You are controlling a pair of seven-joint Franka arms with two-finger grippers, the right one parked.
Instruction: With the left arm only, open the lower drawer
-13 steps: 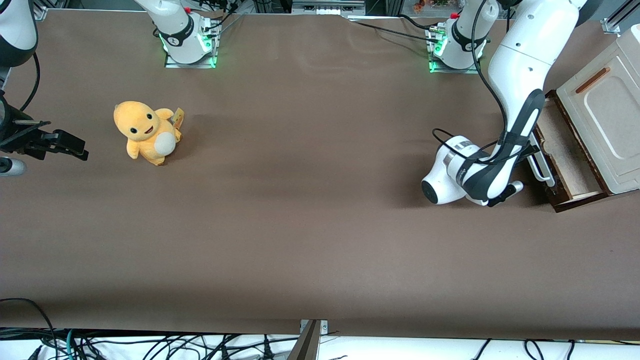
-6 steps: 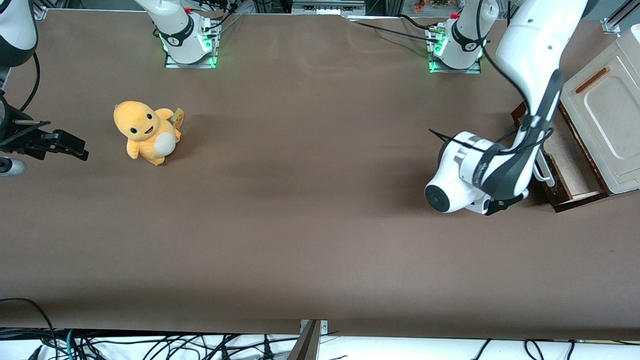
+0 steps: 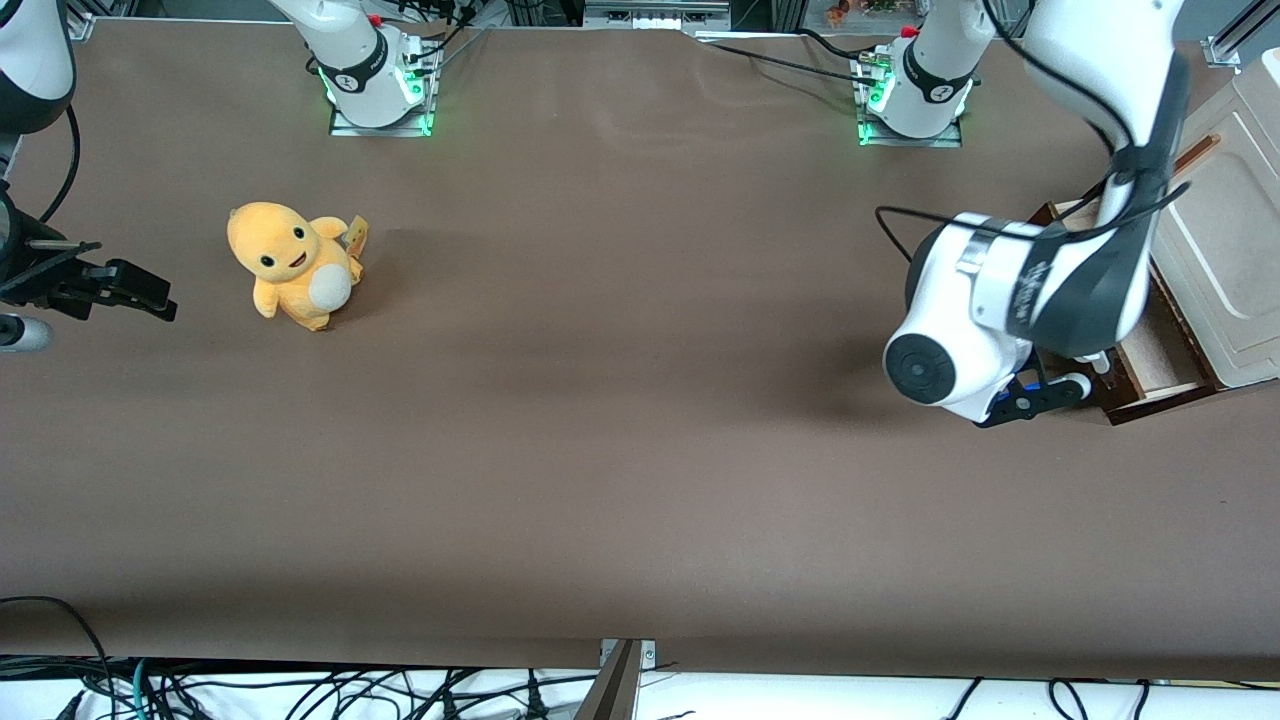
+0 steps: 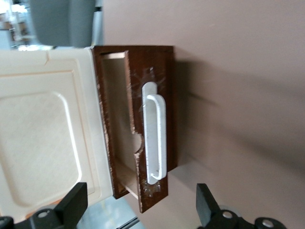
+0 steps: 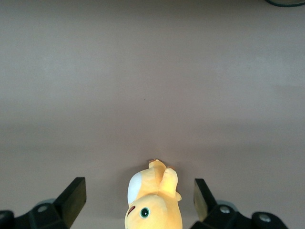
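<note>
A robotics lab: bolted-down arm bases point(image 3: 378, 75) on a brown-covered table point(image 3: 600, 450), cables point(image 3: 300, 690) trailing below.

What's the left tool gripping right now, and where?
Nothing. The tool is open, raised clear of the lower drawer, whose white handle is untouched.

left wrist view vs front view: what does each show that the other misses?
Only the left wrist view: the drawer's white handle in full and the gripper open, holding nothing, clear of the handle. Only the front view: the left arm above the drawer, and a yellow plush toy toward the parked arm's end. Both: the lower drawer pulled out of its cream cabinet.
</note>
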